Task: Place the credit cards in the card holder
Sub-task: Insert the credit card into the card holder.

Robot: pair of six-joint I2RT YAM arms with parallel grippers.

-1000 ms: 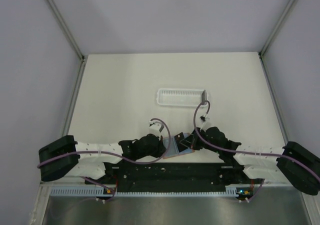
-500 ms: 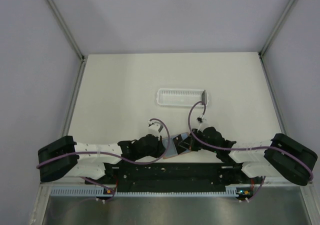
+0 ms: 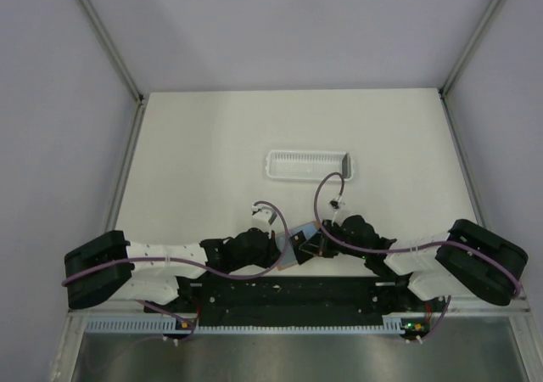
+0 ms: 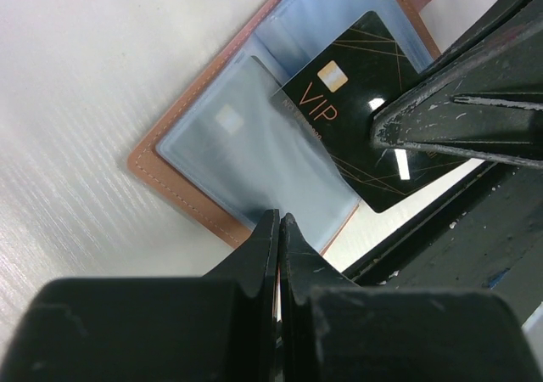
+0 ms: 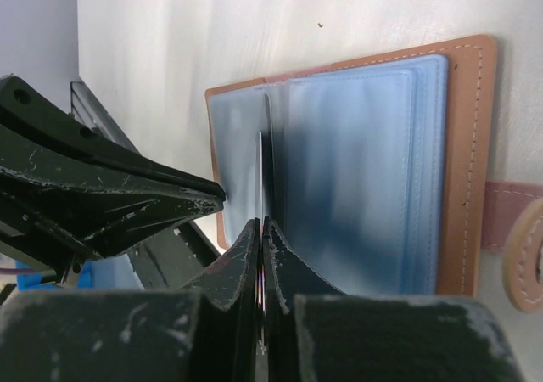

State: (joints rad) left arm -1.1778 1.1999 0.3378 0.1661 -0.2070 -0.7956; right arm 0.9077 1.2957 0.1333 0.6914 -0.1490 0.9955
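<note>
Pinching the card holder (image 4: 212, 153) on the pale, grey-walled table (image 3: 212, 144), left gripper (image 4: 278, 225) is closed; right gripper (image 5: 260, 229) clamps a credit card (image 4: 365, 59).

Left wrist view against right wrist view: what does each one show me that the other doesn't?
Only left wrist: the credit card face, VIP lettering and chip, one corner under a clear sleeve. Only right wrist: the card edge-on, plus a snap ring. Both: the open card holder, the right hand gripping the card, the left hand closed at the holder's edge.
</note>
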